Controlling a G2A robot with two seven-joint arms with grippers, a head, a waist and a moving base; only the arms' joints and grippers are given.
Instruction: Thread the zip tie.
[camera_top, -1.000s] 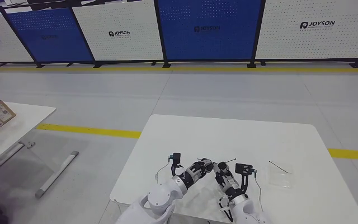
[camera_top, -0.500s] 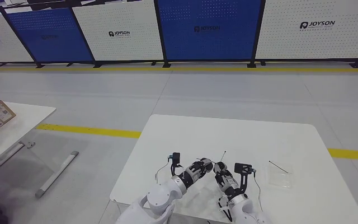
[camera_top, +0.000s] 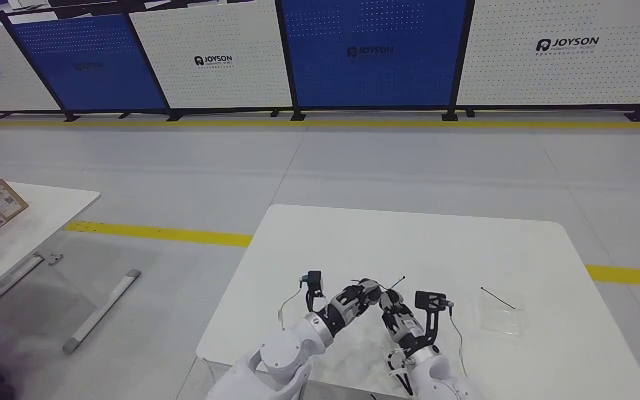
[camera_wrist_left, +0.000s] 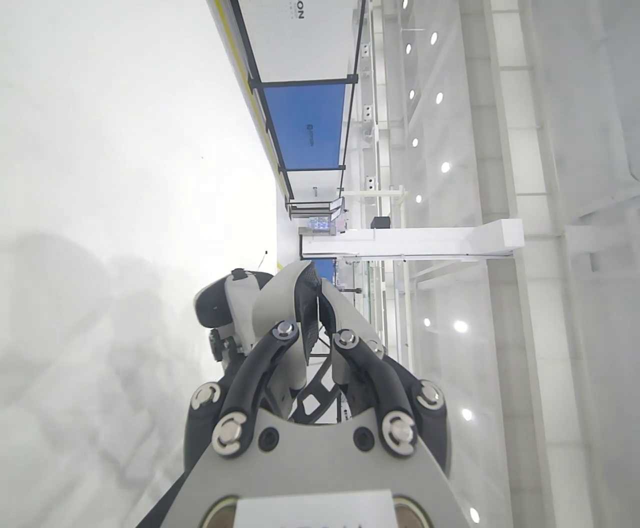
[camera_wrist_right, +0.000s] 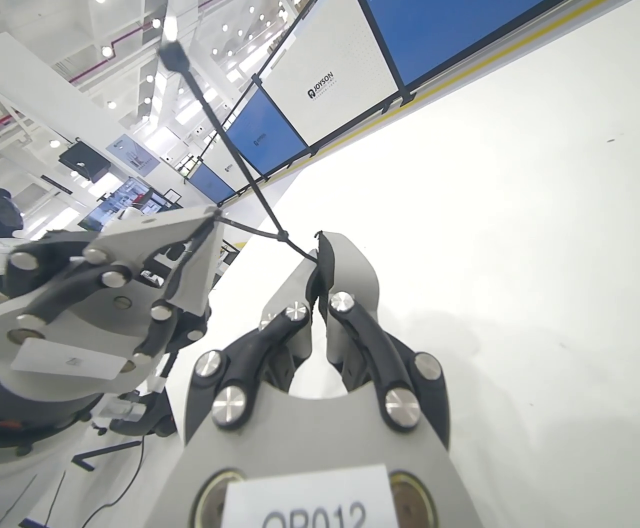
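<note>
The white tabletop (camera_top: 420, 240) lies nearly bare ahead of both arms, which crowd its near edge. The left pincer (camera_wrist_left: 316, 287) and the right pincer (camera_wrist_right: 317, 252), tips near each other, each clamp the thin black zip tie (camera_wrist_right: 228, 145), held above the surface.

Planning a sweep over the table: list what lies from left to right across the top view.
left gripper → right gripper, both pinching the held zip tie → spare zip tie
</note>
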